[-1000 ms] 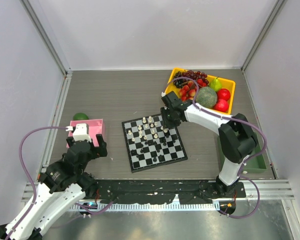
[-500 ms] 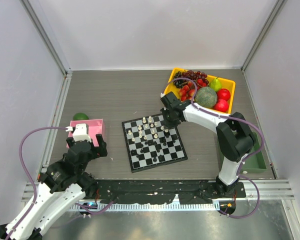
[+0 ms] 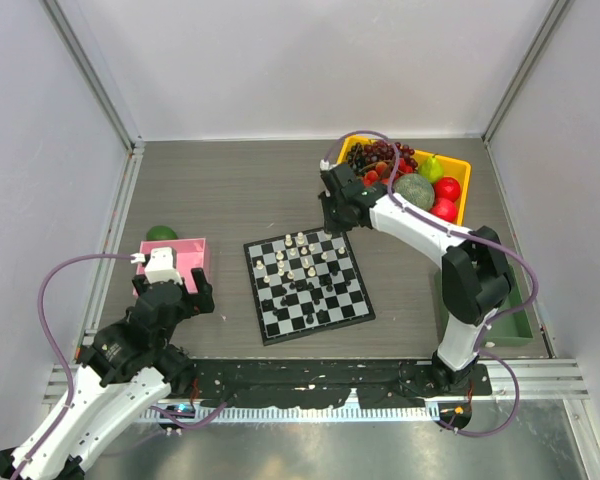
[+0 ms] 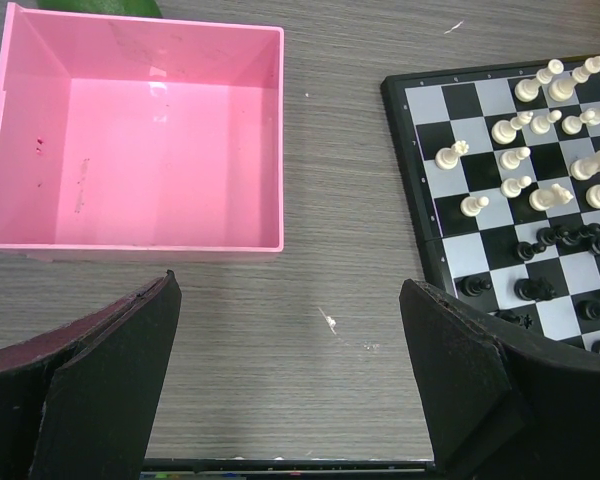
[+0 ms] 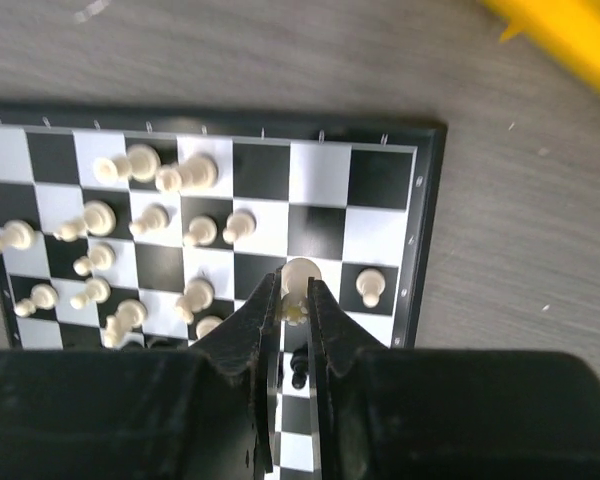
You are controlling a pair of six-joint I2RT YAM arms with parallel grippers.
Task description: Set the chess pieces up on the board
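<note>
Right end effector (image 5: 294,292) higher now — white piece (image 5: 300,272) in grip

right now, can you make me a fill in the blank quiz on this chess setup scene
The right claw is shut on a ____ chess piece.
The left claw stands ____, holding nothing.
The fruit lies in the ____ bin.
The tray near the left claw is ____.
Missing words: white; open; yellow; pink.
</note>
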